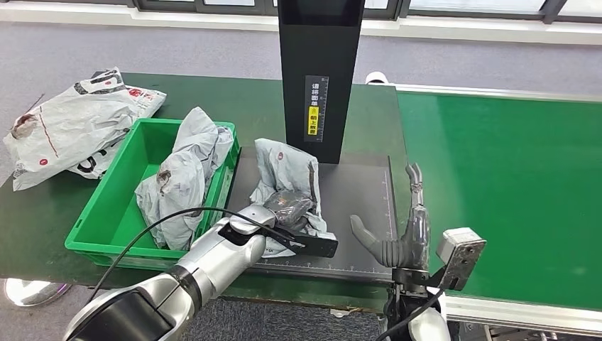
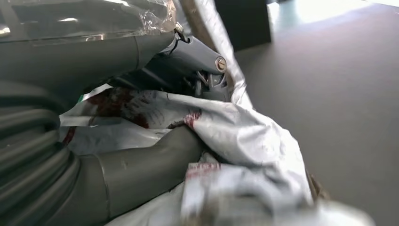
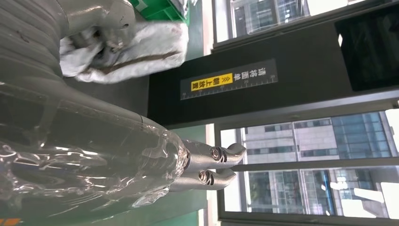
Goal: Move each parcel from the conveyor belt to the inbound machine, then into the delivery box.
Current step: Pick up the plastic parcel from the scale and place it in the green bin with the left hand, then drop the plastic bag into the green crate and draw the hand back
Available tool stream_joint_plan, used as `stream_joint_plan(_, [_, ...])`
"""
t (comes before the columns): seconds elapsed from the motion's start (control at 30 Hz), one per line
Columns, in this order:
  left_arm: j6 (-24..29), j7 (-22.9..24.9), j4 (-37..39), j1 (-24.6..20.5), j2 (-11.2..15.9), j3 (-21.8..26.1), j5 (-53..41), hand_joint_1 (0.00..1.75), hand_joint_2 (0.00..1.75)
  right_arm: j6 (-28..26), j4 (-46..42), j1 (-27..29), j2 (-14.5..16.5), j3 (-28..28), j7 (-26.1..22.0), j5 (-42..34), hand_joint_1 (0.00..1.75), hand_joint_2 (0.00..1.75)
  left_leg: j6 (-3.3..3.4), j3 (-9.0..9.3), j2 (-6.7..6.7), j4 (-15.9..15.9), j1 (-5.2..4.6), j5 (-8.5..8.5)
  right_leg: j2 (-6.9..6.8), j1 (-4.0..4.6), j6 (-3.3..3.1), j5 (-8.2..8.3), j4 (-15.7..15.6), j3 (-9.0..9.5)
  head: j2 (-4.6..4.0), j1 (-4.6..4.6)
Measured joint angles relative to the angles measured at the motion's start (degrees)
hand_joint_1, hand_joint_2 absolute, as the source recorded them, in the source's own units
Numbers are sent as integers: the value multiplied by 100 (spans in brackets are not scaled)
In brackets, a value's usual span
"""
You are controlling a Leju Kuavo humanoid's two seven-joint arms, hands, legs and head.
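Observation:
A crumpled grey parcel (image 1: 284,177) lies on the dark platform (image 1: 355,206) of the inbound machine (image 1: 318,78). My left hand (image 1: 287,207) grips this parcel at its near end; the left wrist view shows the thumb (image 2: 141,165) pressed into the grey-and-red plastic (image 2: 244,136). My right hand (image 1: 405,231) stands open at the platform's right edge, fingers straight and holding nothing. Its fingertips (image 3: 221,165) point past the machine's black column (image 3: 263,80). Another grey parcel (image 1: 186,174) lies in the green delivery box (image 1: 106,213).
Several more grey and white parcels (image 1: 71,124) are heaped on the dark table left of the box. The green conveyor belt (image 1: 511,185) runs along the right side. A black cable (image 1: 170,220) loops over my left arm.

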Motion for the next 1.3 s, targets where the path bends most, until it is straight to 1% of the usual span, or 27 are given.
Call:
stream_joint_plan(0.1, [377,272,-308,45,121,19,-103,175,175,-9,-165,184,0,-38,7,52,0,175,0,-11,0,0,0,0,-1,0,0,0,1,-11,0,0])
stream_joint_plan(0.23, [818,549,-1170,200,361,191,-251,175,175,-52,-410,415,0,-104,21,103,0,175,0,-18,0,0,1,0,-2,0,-1,-1,3,-16,0,1])
stream_joint_plan(0.37, [1472,713,-2514,459,652,553,-352,175,175,-186,-618,629,0,-147,32,138,0,175,-1,-26,5,0,1,-1,2,0,-2,-2,4,-25,0,1])
stream_joint_plan(0.5, [2051,701,-3913,642,985,999,-388,175,175,-325,-707,768,-2,-157,37,120,0,175,-4,-27,7,-2,1,-4,4,1,-5,-5,5,-28,0,0])
stream_joint_plan(0.63, [2866,721,-5195,1006,1276,1418,-810,175,175,-401,-721,831,-2,-157,18,89,0,175,-6,-26,8,-3,2,-5,4,2,-12,-12,6,-29,0,-1])
stream_joint_plan(0.73, [3272,715,-5967,1339,1417,1669,-1197,175,175,-416,-721,833,-2,-157,13,75,0,175,-7,-26,6,-3,3,-6,1,2,-14,-16,6,-28,0,-1])
stream_joint_plan(0.83, [3445,736,-6507,1608,1481,1860,-1555,175,175,-417,-714,826,-2,-157,10,60,0,175,-7,-26,3,-3,3,-7,-2,2,-14,-19,5,-27,0,-1])
stream_joint_plan(0.93, [3304,830,-6767,1750,1520,1975,-1826,175,175,-420,-702,810,-2,-157,4,35,0,175,-7,-26,2,-3,2,-8,-3,1,-14,-19,4,-27,0,-1])
stream_joint_plan(1.07, [2688,1155,-6582,1729,1562,2070,-2135,175,175,-418,-656,733,-1,-157,2,18,0,175,-7,-22,4,-3,2,-7,-2,1,-13,-17,3,-26,0,-1])
stream_joint_plan(1.13, [2230,1412,-6268,1645,1597,2064,-2150,175,175,-399,-634,689,0,-158,3,16,0,175,-7,-19,4,-2,2,-5,-2,2,-12,-15,4,-29,0,-1])
stream_joint_plan(1.2, [1562,1654,-5751,1467,1625,2015,-2155,175,175,-342,-602,627,0,-161,4,17,0,175,-8,-18,4,-2,2,-2,-2,2,-12,-12,5,-29,0,-1])
stream_joint_plan(1.23, [1282,1723,-5438,1372,1629,1986,-2155,175,175,-305,-582,588,0,-167,4,17,0,175,-8,-18,7,-2,2,-1,0,2,-14,-9,5,-30,0,-2])
stream_joint_plan(1.3, [932,1755,-4783,1196,1621,1946,-2155,175,175,-241,-537,513,0,-198,4,18,0,175,-11,-19,15,-2,3,1,8,2,-18,-2,6,-35,0,-2])
